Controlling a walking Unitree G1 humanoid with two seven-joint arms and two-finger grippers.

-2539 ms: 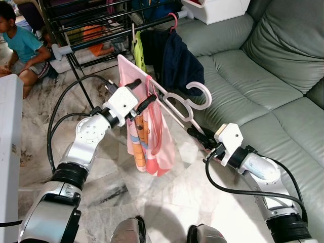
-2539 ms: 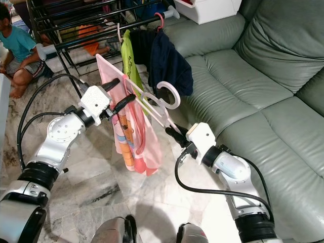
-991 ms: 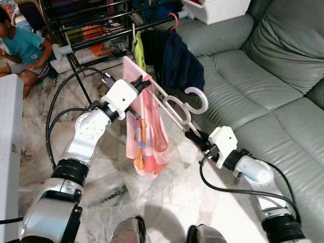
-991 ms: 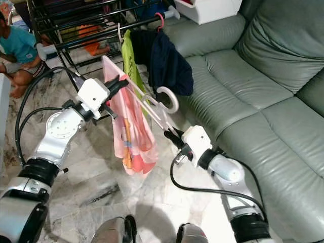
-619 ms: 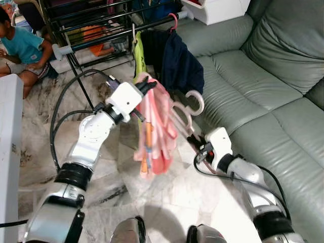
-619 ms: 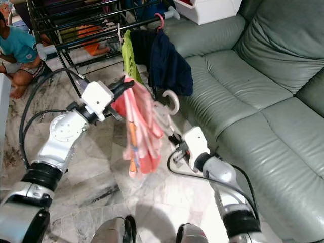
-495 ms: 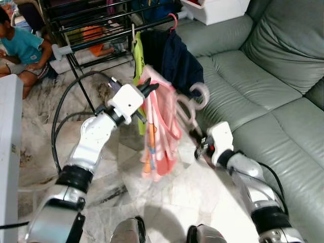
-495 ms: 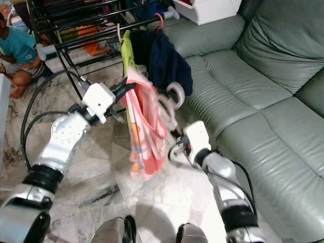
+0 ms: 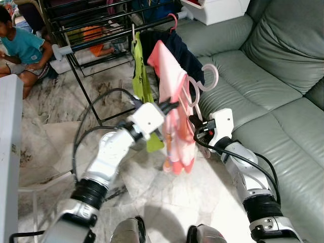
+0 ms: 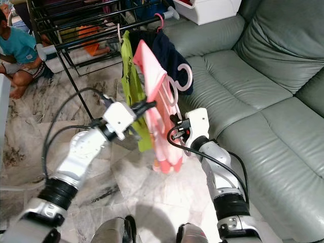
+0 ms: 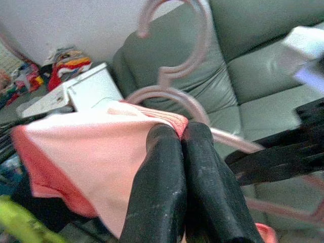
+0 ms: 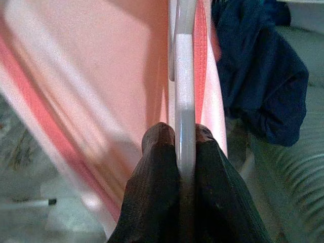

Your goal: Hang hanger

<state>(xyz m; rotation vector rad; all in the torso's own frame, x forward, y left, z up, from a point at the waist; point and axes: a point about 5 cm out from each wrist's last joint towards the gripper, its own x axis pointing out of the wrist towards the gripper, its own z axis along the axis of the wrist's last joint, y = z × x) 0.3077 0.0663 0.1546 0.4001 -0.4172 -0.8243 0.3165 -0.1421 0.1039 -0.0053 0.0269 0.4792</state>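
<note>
A pale pink hanger (image 9: 205,83) carries a pink garment (image 9: 174,121) and stands nearly upright, its hook (image 10: 185,77) just below and in front of the black drying rack's rail (image 9: 152,23). My left gripper (image 9: 171,106) is shut on the pink garment at the hanger's shoulder; its fingers (image 11: 174,182) pinch the cloth in the left wrist view. My right gripper (image 9: 194,123) is shut on the hanger's lower bar (image 12: 185,101) from the sofa side. A green garment (image 9: 138,71) and a navy garment (image 9: 178,50) hang on the rail behind.
A grey-green sofa (image 9: 273,76) runs along the right, close to my right arm. A white box (image 9: 217,10) sits on its armrest. A person (image 9: 23,48) sits on the marble floor (image 9: 45,116) at far left. A white surface edge (image 9: 7,152) is at the left.
Both arms have swung the hanger and pink garment toward the rack. The hanger has turned from slanted to nearly upright. My left arm reaches further right.
</note>
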